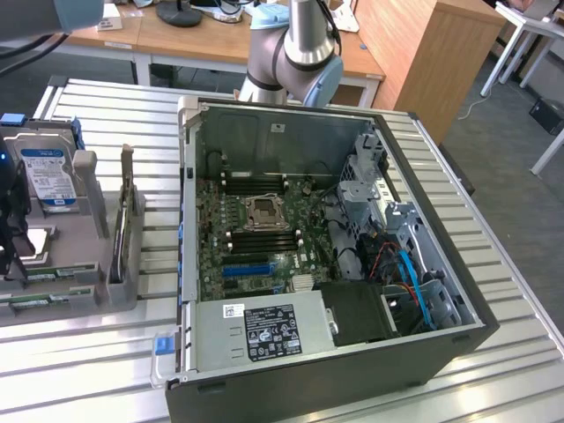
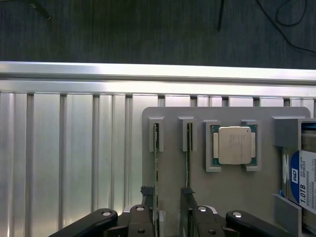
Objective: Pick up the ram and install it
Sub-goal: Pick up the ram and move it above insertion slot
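Gripper (image 2: 166,200) on my arm hangs over a grey holder (image 2: 232,197) on the slatted table (image 2: 59,163), jaws spread wide and gripping nothing. Two thin green sticks stand on edge in the holder, side by side. The ram (image 2: 156,163), the stick farther from the processor (image 2: 234,145), runs lengthwise straight away from the gap between the fingers, close beside one of them. Its neighbour (image 2: 188,158) lines up with the other finger. I cannot tell if the jaws are around the ram yet or if they touch it. The open computer case (image 1: 264,137) lies well apart.
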You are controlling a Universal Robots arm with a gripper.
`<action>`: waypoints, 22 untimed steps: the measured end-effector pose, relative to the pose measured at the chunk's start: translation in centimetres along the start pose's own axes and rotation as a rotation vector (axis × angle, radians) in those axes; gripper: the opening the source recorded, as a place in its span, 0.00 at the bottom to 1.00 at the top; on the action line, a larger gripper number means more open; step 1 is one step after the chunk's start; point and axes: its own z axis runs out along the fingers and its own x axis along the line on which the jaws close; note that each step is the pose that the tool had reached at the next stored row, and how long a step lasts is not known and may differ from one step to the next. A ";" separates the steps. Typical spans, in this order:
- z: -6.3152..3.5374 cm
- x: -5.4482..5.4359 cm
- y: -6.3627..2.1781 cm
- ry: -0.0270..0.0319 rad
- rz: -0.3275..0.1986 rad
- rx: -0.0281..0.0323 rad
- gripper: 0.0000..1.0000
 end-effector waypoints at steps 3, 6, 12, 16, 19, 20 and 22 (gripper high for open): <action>0.00 0.3 0.00 -0.0001 0.000 0.0000 0.36; -0.01 0.4 0.00 -0.0005 0.000 0.0000 0.36; 0.27 0.4 0.00 -0.0012 0.000 0.0000 0.36; 0.76 0.4 -0.01 -0.0011 0.000 -0.0001 0.36; 1.10 0.4 -0.01 -0.0012 0.000 0.0000 0.36; 1.20 0.4 -0.02 -0.0013 0.000 0.0000 0.36; 1.43 0.4 -0.02 -0.0015 0.000 0.0000 0.36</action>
